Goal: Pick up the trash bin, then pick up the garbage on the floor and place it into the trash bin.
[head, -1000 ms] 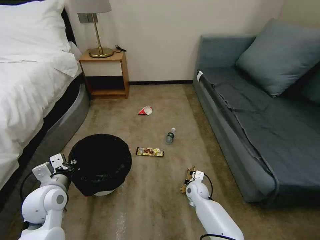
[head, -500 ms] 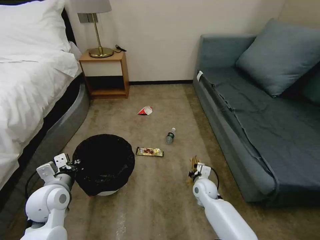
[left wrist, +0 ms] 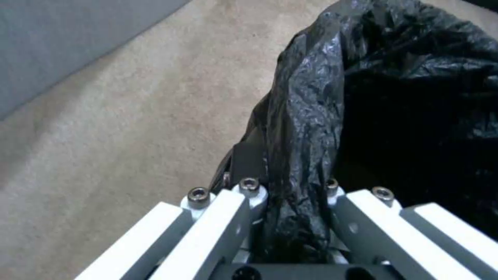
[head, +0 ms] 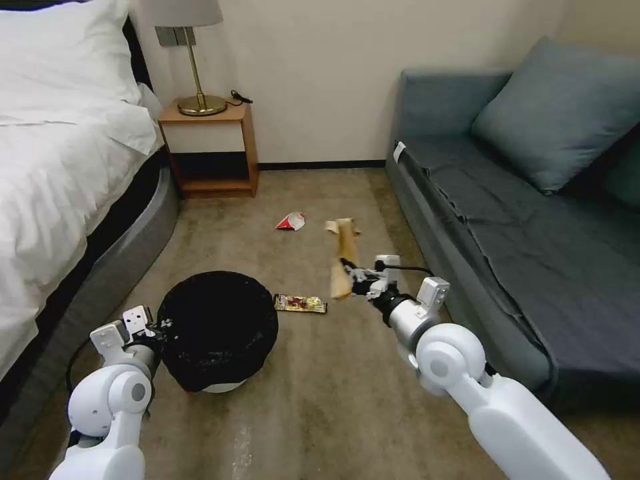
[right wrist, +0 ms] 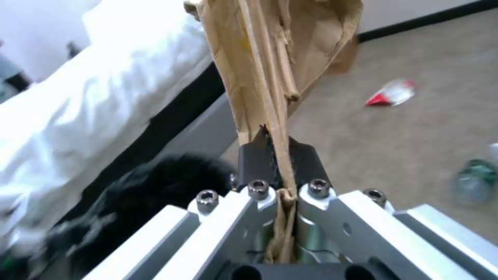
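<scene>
peel scrap pinched in the air, bin rim clamped

the right gripper (head: 352, 279) has its jaws pressed tight on the long tan-brown peel-like scrap (head: 343, 257), which stands up and away from the black pads (right wrist: 258, 157) and hangs in the air above the beige carpet (head: 313, 393), right of the bin and well clear of the floor. in the right wrist view the scrap (right wrist: 270, 58) runs through the narrow slit between the jaws and fans out beyond them.

the left gripper (head: 160, 327) has its jaws closed narrowly on the near-left rim of the small round white trash bin with a black plastic bag liner (head: 219, 330); the left wrist view shows crinkled black liner (left wrist: 306, 128) bunched between the white fingers (left wrist: 228, 217).

a gold-brown snack wrapper (head: 300, 304) lies flat on the carpet just right of the bin. a red-and-white paper packet (head: 291, 221) lies farther off, toward the wooden nightstand (head: 212, 148). a small clear plastic bottle (right wrist: 474, 175) lies on the carpet, seen at the edge of the right wrist view. a white-sheeted bed (head: 60, 173) runs along the left and a grey-blue sofa (head: 527, 227) along the right.
</scene>
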